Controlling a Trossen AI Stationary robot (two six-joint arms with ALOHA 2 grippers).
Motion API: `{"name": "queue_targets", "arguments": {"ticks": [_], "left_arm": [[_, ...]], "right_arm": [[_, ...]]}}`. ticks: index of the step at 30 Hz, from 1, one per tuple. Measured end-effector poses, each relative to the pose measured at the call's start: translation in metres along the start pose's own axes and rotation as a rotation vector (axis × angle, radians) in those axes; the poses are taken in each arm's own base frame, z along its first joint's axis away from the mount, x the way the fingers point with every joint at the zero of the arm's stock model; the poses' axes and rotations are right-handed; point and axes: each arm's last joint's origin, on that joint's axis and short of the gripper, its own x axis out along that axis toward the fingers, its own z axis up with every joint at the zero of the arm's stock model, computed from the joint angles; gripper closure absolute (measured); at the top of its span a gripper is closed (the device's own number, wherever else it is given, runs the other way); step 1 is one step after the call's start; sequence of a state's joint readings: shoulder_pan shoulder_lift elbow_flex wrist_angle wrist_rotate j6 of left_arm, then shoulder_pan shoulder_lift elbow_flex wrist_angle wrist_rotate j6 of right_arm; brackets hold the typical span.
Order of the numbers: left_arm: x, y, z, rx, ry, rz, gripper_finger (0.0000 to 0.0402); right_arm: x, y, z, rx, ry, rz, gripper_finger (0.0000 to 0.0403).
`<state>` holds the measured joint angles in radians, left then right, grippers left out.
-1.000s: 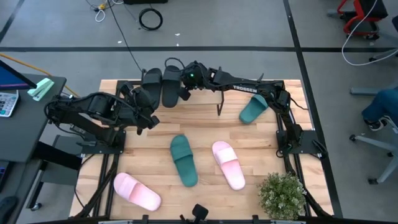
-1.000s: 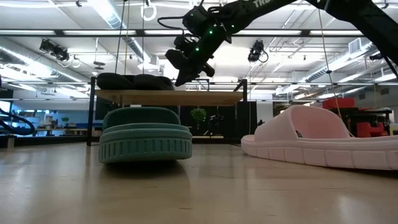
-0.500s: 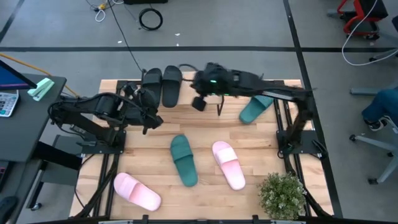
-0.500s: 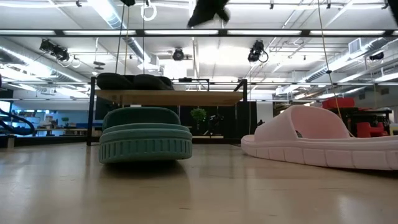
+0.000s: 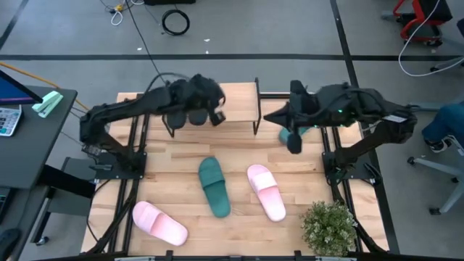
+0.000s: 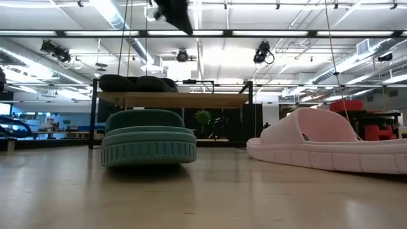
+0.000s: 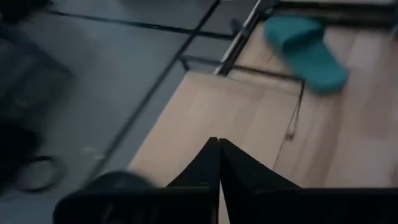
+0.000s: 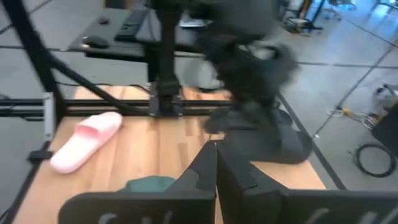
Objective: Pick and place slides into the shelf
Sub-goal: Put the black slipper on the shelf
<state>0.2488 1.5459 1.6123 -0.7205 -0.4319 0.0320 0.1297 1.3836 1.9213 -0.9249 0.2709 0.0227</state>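
Note:
The shelf stands at the table's far edge, with two black slides lying on its plank top, partly under my left arm. My left gripper hovers shut above the plank, beside the black slides, holding nothing. My right gripper is shut and empty, above a teal slide at the right. Another teal slide and two pink slides lie soles down on the table.
A potted plant stands at the near right corner. The arms' black bases and frames flank the table. In the low view the middle teal slide and a pink slide lie in front of the shelf.
My right gripper has swung away from the black slides on the shelf toward the table's right edge and now hangs over the right teal slide. My left arm has swung from the table's left side and reached over the shelf. The slides have stayed where they were.

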Motion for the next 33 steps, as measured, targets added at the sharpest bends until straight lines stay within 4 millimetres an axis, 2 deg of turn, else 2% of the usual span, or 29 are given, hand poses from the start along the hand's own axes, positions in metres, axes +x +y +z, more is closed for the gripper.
{"name": "queue_targets", "arguments": {"ticks": [4, 7, 12, 17, 24, 33], "left_arm": [[0.037, 0.028, -0.007, -0.126, 0.066, -0.047, 0.0397], [0.064, 0.041, -0.016, -0.161, 0.134, -0.038, 0.0394], [0.103, 0.033, -0.026, -0.097, 0.188, -0.070, 0.0397], [0.131, 0.020, -0.038, -0.063, 0.252, -0.074, 0.0398], [0.139, 0.028, -0.044, -0.081, 0.284, 0.088, 0.0398], [0.134, 0.041, -0.057, -0.123, 0.420, 0.145, 0.0398]], "right_arm": [[-0.004, 0.005, -0.004, -0.020, 0.030, -0.008, 0.0398], [0.001, 0.007, -0.008, -0.038, 0.073, -0.036, 0.0398], [0.016, 0.009, -0.018, -0.086, 0.183, -0.135, 0.0397], [0.029, 0.011, -0.025, -0.120, 0.264, -0.219, 0.0395], [0.033, 0.011, -0.029, -0.115, 0.299, -0.243, 0.0395], [0.033, 0.011, -0.029, -0.095, 0.297, -0.246, 0.0395]]}}
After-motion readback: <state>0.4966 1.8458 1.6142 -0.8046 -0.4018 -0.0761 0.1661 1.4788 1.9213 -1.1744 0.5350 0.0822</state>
